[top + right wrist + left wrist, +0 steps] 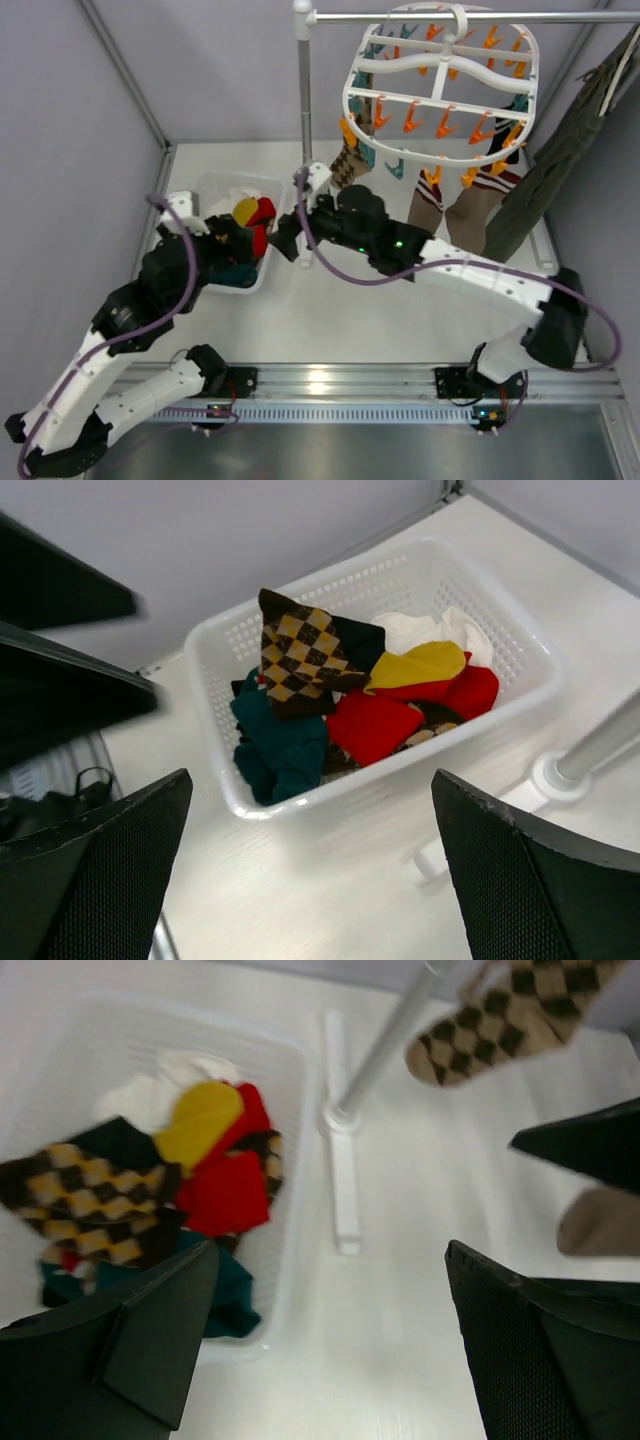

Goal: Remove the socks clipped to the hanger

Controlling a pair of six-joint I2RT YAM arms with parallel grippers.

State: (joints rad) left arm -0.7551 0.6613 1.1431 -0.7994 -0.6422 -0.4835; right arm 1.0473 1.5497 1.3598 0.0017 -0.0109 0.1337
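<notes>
arms both reach forward and inward, meeting at the white basket (pixel 340 585) on the left of the table (pixel 400 310). the right arm stretches across from its side, the right gripper (pixel 310 880) spread wide above the basket's near edge, grasping nothing. the left gripper (pixel 330 1360) hovers over the basket, released and empty. an argyle sock (pixel 300 650) lies on the heap inside. other socks (pixel 470 205) hang clipped under the hanger (pixel 440 90).
</notes>
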